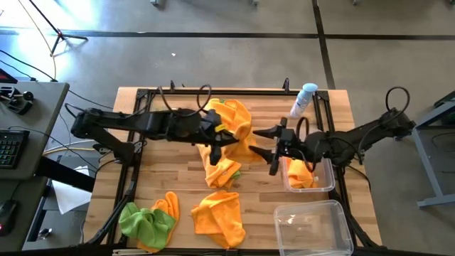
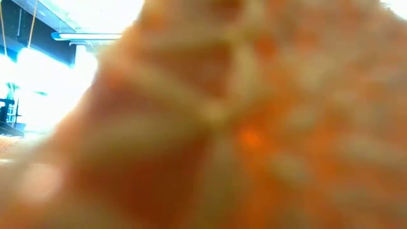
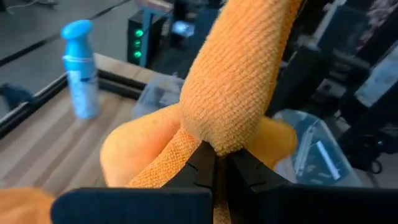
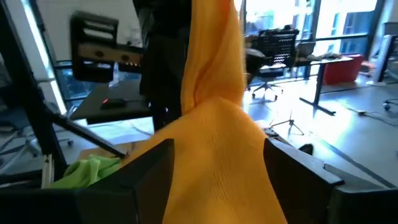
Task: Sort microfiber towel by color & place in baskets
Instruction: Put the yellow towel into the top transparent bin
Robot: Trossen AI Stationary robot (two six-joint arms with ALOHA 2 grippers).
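Left end effector [image 3: 214, 165] clamped on an orange towel [image 3: 236, 81], lifted mid-tabletop for handover. Right end effector [image 1: 274, 151] spread apart around its hanging end, beside the orange-filled basket [image 1: 325, 186]. Green towel [image 1: 142, 222] near left, awaiting the empty basket [image 1: 313, 227].

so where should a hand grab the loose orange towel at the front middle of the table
Take the orange towel at its raised, bunched ridge near the middle, coming straight down from above. It lies crumpled on the wood, apart from the green towel and the empty basket, so the folds stand up for pinching while its edges lie flat against the table.
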